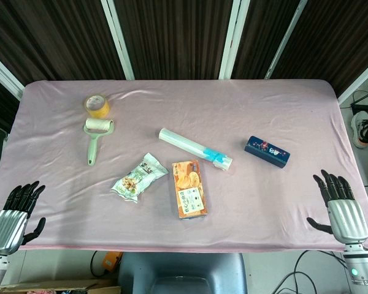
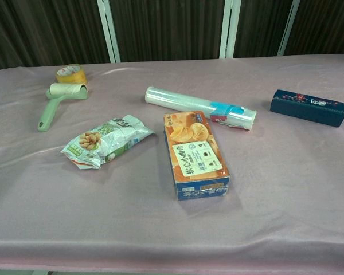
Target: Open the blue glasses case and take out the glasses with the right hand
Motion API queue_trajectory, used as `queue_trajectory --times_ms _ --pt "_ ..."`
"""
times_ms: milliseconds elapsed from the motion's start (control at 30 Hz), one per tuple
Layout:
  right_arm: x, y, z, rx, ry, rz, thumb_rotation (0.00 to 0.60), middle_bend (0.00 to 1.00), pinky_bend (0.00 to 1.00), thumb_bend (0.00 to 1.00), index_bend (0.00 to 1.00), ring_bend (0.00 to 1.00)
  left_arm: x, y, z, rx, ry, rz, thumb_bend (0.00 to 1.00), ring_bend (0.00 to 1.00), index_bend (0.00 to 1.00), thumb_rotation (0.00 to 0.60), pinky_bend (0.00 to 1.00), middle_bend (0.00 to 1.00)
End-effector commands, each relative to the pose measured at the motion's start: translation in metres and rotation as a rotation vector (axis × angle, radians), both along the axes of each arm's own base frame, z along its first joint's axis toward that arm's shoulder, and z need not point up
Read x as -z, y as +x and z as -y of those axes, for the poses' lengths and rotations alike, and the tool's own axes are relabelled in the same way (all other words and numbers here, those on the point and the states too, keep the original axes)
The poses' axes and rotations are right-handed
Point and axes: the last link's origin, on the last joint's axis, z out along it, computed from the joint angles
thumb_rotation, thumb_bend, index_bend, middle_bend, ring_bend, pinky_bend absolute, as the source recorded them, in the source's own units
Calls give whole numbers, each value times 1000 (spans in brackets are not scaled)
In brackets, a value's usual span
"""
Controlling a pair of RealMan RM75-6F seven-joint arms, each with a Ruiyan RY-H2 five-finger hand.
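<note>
Both hands, left hand and right hand, are waiting spread and empty; reaching for the closed dark-blue floral glasses case at right of frame is coming next.

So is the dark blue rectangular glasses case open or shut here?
Shut. The dark blue rectangular glasses case lies flat on the pink tablecloth, lid down, no glasses showing; neither hand touches it.

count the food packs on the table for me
2. The nut bag lies left of centre near the front. The orange snack box sits just to its right, beside it and apart. Nothing seems to hide another.
</note>
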Motion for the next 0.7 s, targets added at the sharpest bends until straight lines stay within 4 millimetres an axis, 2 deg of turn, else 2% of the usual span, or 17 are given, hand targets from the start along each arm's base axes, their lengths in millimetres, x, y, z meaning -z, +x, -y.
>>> queue_trajectory --times_ms 33,200,300,400,533,600,700 --pt "0 0 1 2 -1 1 600 0 0 177 0 0 0 -1 0 -1 -1 1 397 0 0 600 3 0" --pt "-1 -3 7 19 -16 1 600 0 0 177 0 0 0 -1 0 -5 1 -3 397 0 0 600 3 0" --pt "-2 -8 25 44 -28 9 600 0 0 177 0 0 -1 -1 0 0 0 5 397 0 0 600 3 0" --pt "-7 -14 60 66 -25 -18 600 0 0 177 7 0 -3 -2 0 -4 0 9 396 0 0 600 3 0" --pt "-18 -22 118 85 -8 -118 600 0 0 187 128 0 -5 -3 -2 -9 5 12 398 0 0 600 3 0" --pt "-22 -26 146 106 4 -173 600 0 0 232 183 0 -5 -3 -1 -8 8 9 399 0 0 600 3 0" --pt "-22 -28 176 128 28 -229 600 0 0 409 256 0 -4 -3 -1 -12 6 8 402 0 0 600 3 0"
